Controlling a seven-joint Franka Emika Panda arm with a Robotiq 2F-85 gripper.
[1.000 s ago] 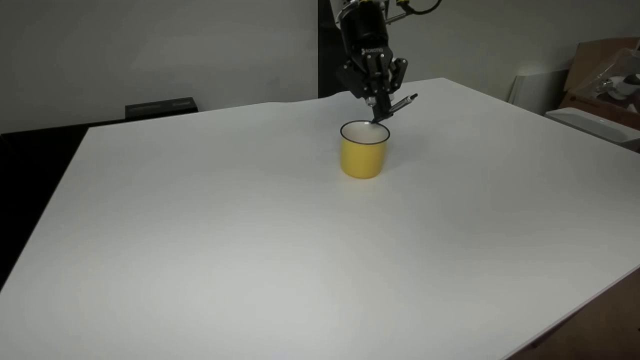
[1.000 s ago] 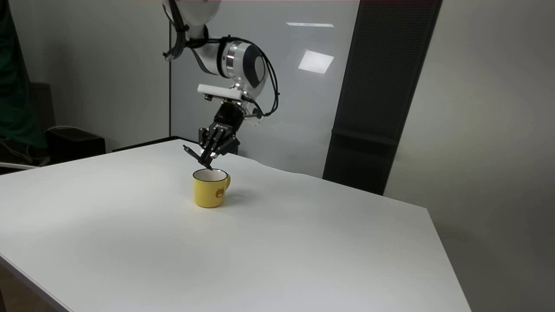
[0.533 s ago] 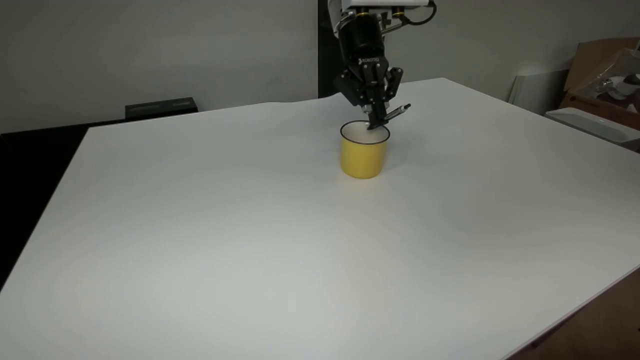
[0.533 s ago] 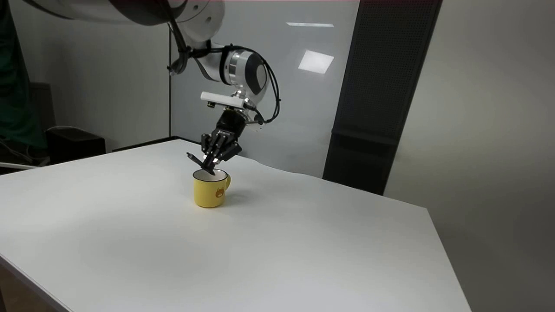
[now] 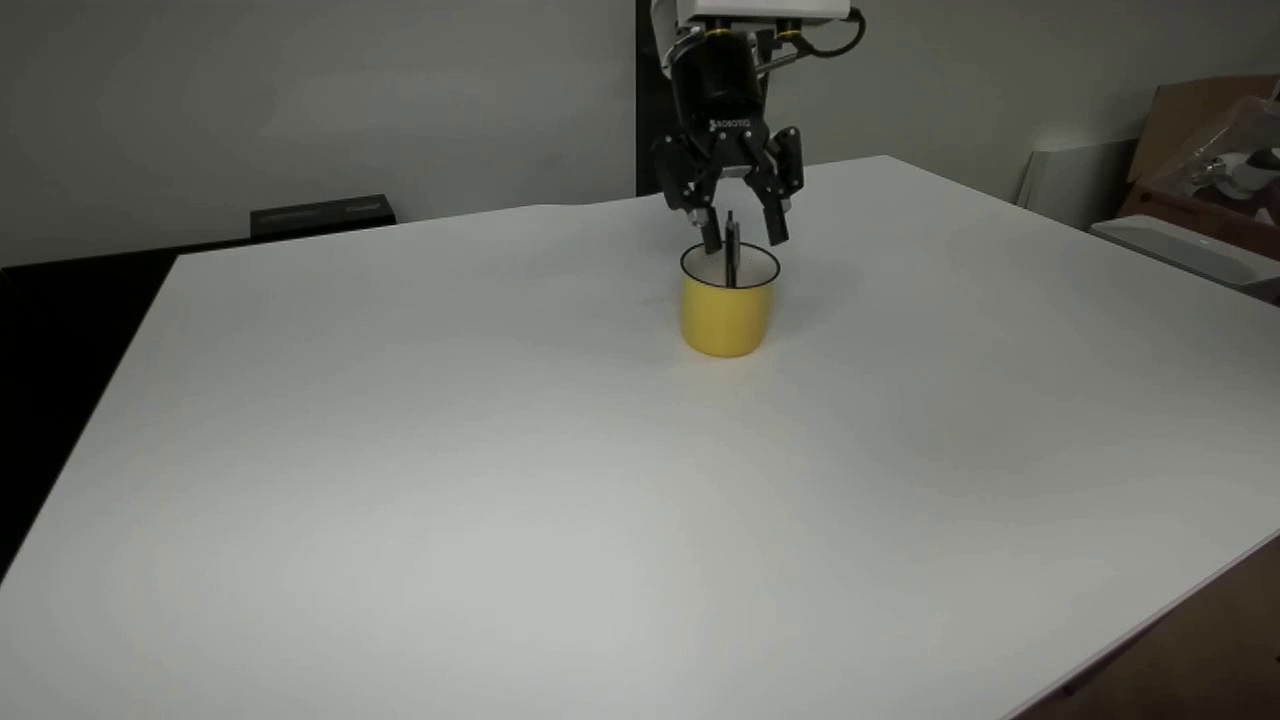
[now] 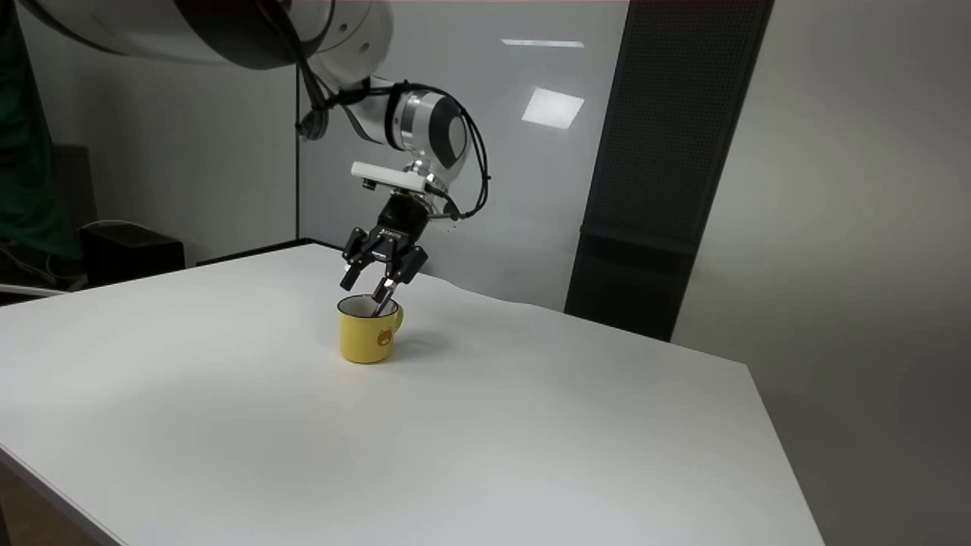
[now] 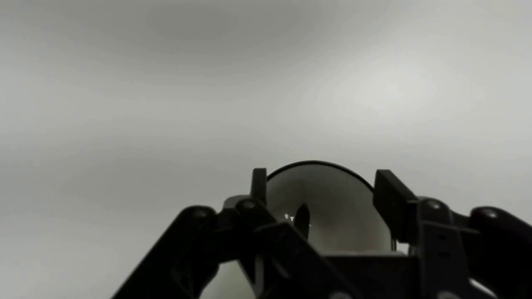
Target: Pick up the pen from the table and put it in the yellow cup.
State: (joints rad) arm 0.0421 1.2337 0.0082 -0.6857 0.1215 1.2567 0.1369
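Note:
The yellow cup [image 5: 726, 322] stands upright on the white table [image 5: 450, 470], with a dark rim and a pale inside. In both exterior views the black pen [image 5: 732, 252] leans inside the cup, its upper end rising above the rim. Over the cup's mouth my gripper [image 5: 745, 244] is open, fingers spread to either side of the pen. The wrist view shows a dark end of the pen [image 7: 302, 218] against the cup's inner wall, between the open jaws; the gripper's linkage hides the remainder. The handle shows in an exterior view on the cup [image 6: 400, 317].
A cardboard box [image 5: 1210, 165] and a white tray [image 5: 1190, 248] lie beyond the table's side edge. Behind the far edge sits a dark box [image 5: 322, 217]. A black speaker-like box [image 6: 130, 256] stands past the table in an exterior view.
My gripper has come down to the cup and opened. The pen, earlier slanted in the shut fingers, has dropped free and stands steeply in the cup. The cup has stayed put.

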